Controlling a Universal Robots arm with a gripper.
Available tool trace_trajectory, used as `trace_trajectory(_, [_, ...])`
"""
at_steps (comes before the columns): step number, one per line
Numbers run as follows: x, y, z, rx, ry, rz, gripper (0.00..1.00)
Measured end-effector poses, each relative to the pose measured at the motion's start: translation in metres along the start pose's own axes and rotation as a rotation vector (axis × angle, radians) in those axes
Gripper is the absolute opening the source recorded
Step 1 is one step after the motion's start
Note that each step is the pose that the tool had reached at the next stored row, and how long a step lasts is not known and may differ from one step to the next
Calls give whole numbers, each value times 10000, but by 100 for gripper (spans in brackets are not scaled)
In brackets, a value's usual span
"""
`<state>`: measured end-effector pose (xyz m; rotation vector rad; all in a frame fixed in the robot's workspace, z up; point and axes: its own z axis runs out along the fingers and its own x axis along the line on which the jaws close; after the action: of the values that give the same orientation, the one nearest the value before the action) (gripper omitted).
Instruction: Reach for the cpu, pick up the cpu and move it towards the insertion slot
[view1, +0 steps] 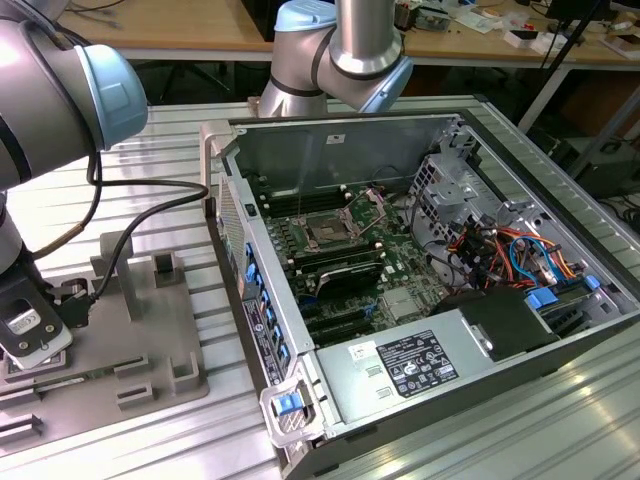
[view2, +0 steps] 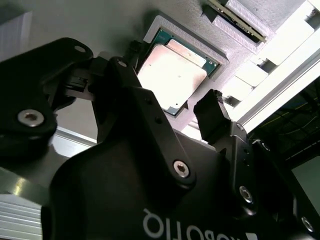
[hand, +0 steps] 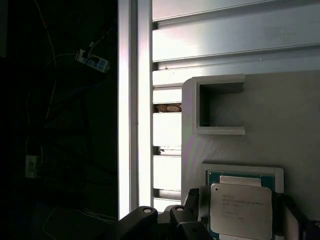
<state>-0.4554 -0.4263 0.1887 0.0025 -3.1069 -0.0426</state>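
Black matte hand, fingers spread apart, is hovering over flat square cpu w/ silvery metal top & thin green rim, lying in grey plastic holder's pocket on grooved aluminium tabletop.

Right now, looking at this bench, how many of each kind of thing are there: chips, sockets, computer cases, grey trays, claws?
cpu: 1
insertion slot: 1
computer case: 1
grey tray: 1
claw: 1, open, one finger on either side of the cpu
Total: 5
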Motion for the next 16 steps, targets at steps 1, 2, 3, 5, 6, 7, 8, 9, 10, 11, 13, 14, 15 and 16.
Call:
trace_trajectory(1, [0, 0, 0, 0, 0, 0, 68])
trace_trajectory(2, [0, 0, 0, 0, -1, 0, 68])
trace_trajectory(3, [0, 0, 0, 0, 0, 0, 66])
trace_trajectory(5, [0, 0, 0, 0, 0, 0, 59])
trace_trajectory(6, [0, 0, 0, 1, 0, 0, 59])
trace_trajectory(7, [0, 0, 0, 1, -1, 0, 59])
trace_trajectory(8, [0, 0, 0, 2, 0, 0, 57])
trace_trajectory(9, [-1, 0, 0, 1, 0, 1, 55])
trace_trajectory(10, [-1, 1, 0, 0, -1, 1, 55])
trace_trajectory(11, [-2, 1, 0, 1, -1, 1, 55])
trace_trajectory(13, [-3, 0, 0, 1, -1, 1, 55])
trace_trajectory(14, [-4, 0, 0, 1, 0, 1, 55])
trace_trajectory(15, [-5, 0, 0, 1, -1, 0, 55])
trace_trajectory(16, [-6, 0, 0, 0, -1, 1, 55])
